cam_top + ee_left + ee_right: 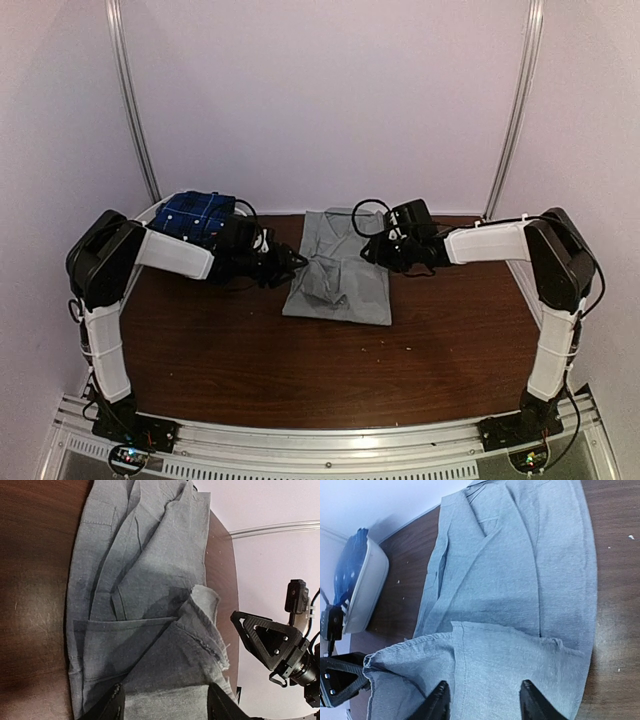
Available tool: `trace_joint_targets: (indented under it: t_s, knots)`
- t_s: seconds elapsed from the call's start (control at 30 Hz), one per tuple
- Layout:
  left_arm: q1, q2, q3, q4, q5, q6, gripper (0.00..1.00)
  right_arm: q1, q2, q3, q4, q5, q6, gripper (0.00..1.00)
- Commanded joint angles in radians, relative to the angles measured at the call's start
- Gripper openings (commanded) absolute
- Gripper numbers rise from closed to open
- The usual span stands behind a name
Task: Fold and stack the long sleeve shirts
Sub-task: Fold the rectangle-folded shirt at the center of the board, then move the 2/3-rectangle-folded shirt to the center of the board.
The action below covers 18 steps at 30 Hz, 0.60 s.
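The dark brown wooden tabletop [300, 360] carries the plain grey collared cloth shirt [345, 285] at its far middle, lying flat with one part folded in over its body. The white oval plastic basket [367, 587] at the far left holds a dark blue plaid shirt [195, 215]. The left gripper [165, 692] and right gripper [484, 687] sit at opposite sides of the grey shirt, both with jaws apart and slack cloth between them, nothing pinched. The fabric looks light and limp, likely to sag and slide. It is best taken at a seamed edge or hem, both sides together.
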Motion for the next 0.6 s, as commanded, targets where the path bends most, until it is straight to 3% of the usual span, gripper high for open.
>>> trace_joint_targets:
  t_s: [0.0,0.13,0.33,0.43,0.57]
  knots:
    - [0.012,0.021,0.036,0.044,-0.033,0.005,0.6,-0.013,-0.056,0.039,-0.069,0.082,-0.047,0.59]
    - [0.026,0.007,0.051,0.018,-0.058,0.041,0.64,-0.012,-0.101,0.034,-0.112,0.123,-0.091,0.72]
    - [0.053,-0.036,0.078,-0.064,-0.115,0.153,0.68,0.007,-0.192,-0.049,-0.11,0.144,-0.13,0.75]
    - [0.053,-0.044,0.1,-0.124,-0.107,0.222,0.65,0.032,-0.219,-0.079,-0.103,0.143,-0.157,0.75]
    - [0.039,-0.057,0.096,-0.168,-0.076,0.29,0.51,0.081,-0.187,-0.038,-0.134,0.141,-0.194,0.69]
